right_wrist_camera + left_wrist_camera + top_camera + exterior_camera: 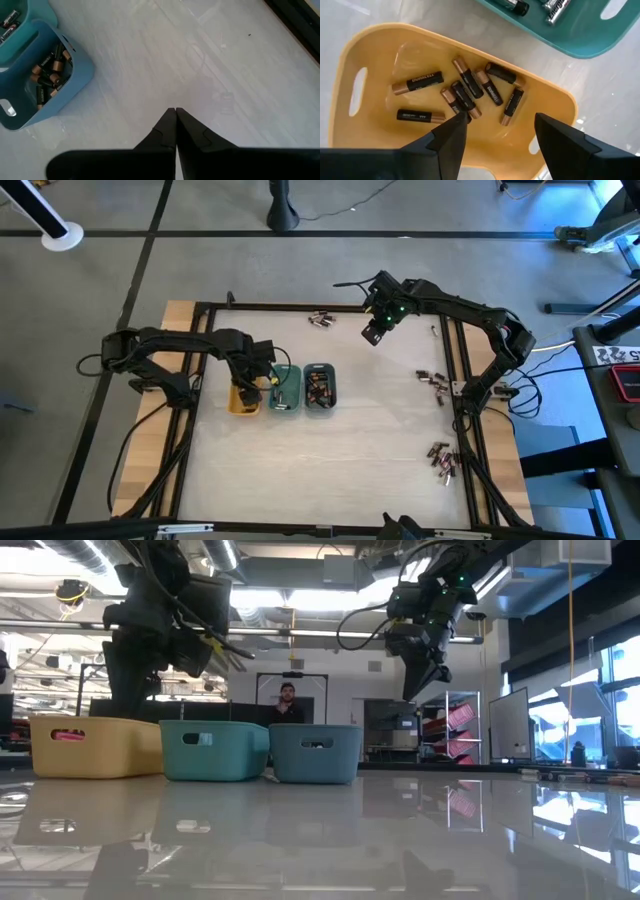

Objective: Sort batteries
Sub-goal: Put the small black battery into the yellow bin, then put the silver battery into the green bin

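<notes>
A pale, glossy counter (330,450) framed in dark rails sits on a grey floor; the low view shows a bright workshop with a person (287,705) behind the trays. In the yellow tray (375,55), copper-and-black batteries (470,92) lie jumbled, one reading DURACELL. More fill the blue tray (75,75), and loose clusters lie at the high view's top centre and right edge. The left claw (497,132) hangs wide and empty over the yellow tray; the right claw (175,122) is pinched closed above bare counter.
</notes>
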### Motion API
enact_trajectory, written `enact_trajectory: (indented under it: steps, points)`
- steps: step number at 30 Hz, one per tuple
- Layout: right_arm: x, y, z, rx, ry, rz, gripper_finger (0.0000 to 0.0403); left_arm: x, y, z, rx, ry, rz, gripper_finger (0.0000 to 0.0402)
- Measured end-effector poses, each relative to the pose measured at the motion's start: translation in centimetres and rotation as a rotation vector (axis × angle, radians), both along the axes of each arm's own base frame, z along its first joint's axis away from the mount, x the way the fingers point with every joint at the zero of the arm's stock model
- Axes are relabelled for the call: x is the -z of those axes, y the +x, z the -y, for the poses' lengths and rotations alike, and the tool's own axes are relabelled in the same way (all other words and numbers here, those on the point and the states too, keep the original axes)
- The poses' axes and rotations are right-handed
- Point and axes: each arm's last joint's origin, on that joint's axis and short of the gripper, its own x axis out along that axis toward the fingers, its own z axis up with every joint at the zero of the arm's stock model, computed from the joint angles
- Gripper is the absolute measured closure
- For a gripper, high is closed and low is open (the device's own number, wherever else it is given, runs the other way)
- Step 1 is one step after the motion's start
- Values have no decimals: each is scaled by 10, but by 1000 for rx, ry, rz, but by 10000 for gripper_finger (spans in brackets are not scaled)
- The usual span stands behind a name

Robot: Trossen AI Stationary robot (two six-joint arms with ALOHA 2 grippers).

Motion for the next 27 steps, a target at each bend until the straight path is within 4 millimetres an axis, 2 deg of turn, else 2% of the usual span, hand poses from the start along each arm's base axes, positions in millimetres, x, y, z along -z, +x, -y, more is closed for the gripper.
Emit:
enact_trajectory:
  steps: [11, 14, 17, 21, 27]
  points:
    - [0, 0, 0, 22, 10, 2, 400, 0, -1, -2, -15, 69, -23, 178]
    - [0, 0, 0, 21, 10, 2, 400, 0, -1, -2, -73, 64, -34, 178]
    - [0, 1, 1, 23, 7, 8, 400, -1, -1, 0, -44, 16, -19, 178]
    - [-5, 2, 2, 24, -7, 27, 400, -19, -4, -7, -20, 33, 85, 178]
    - [-25, 7, 6, 24, -49, 84, 400, -55, -22, -34, -128, 227, 332, 178]
